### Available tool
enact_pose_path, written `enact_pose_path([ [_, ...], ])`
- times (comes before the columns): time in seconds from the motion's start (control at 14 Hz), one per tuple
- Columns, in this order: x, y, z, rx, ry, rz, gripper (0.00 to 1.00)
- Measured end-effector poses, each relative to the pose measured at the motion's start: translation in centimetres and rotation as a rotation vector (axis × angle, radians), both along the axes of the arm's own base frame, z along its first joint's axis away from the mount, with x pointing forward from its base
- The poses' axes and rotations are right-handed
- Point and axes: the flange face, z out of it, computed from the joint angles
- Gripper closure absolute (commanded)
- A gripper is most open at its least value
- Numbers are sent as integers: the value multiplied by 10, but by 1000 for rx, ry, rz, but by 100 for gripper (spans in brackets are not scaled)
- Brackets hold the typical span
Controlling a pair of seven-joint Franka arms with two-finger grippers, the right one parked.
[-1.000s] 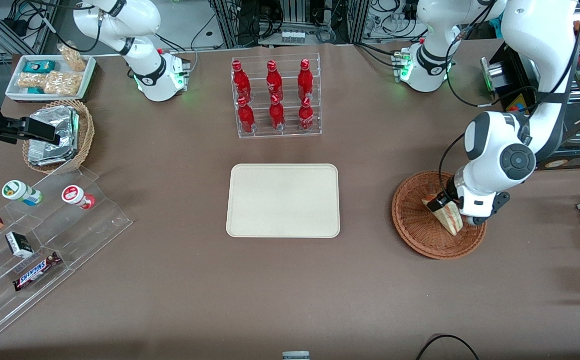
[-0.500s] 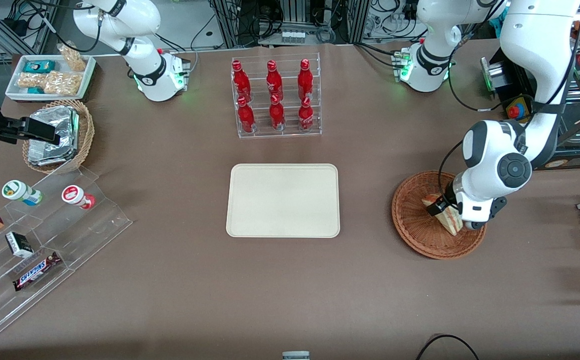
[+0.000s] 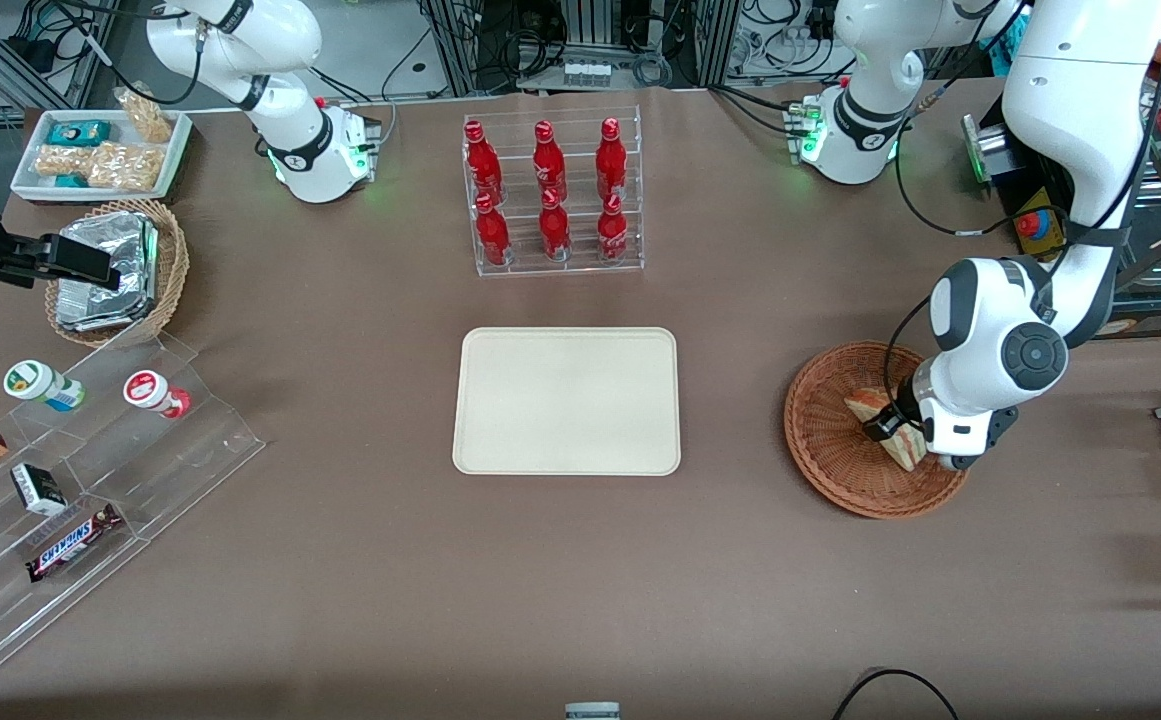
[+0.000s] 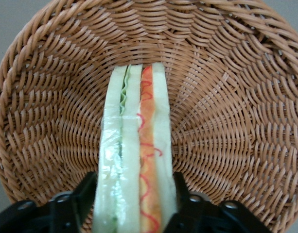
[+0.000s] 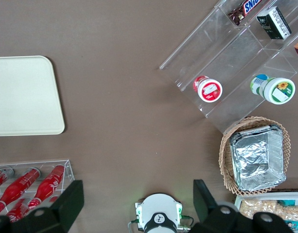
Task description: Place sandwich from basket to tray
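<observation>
Claw (image 3: 898,432) dropped lower into basket (image 3: 830,455) since before; sandwich (image 4: 135,160) wedged between fingers (image 4: 83,196), looks clamped. Arm bent over basket, wrist pointing down.

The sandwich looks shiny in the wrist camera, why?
Left wrist view: the sandwich has a clear wrap that catches the light beside the gripper, while the wicker basket looks matte. Front view: no such shine shows, and soft shadows lie under the tray.

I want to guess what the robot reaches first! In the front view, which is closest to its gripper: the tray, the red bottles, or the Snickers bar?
From the gripper, at the sandwich in the basket:
1. Tray, mid-table.
2. Red bottles, farther from the camera.
3. Snickers bar, parked arm's end.
</observation>
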Motion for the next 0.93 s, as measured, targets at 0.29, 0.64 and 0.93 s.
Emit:
enact_pose_path([
  [0.29,2,-2,8,2,7,-7,86],
  [0.64,0,-62,64,-1,55,-118,85],
  [0.93,-31,-197,82,-14,43,-347,85],
])
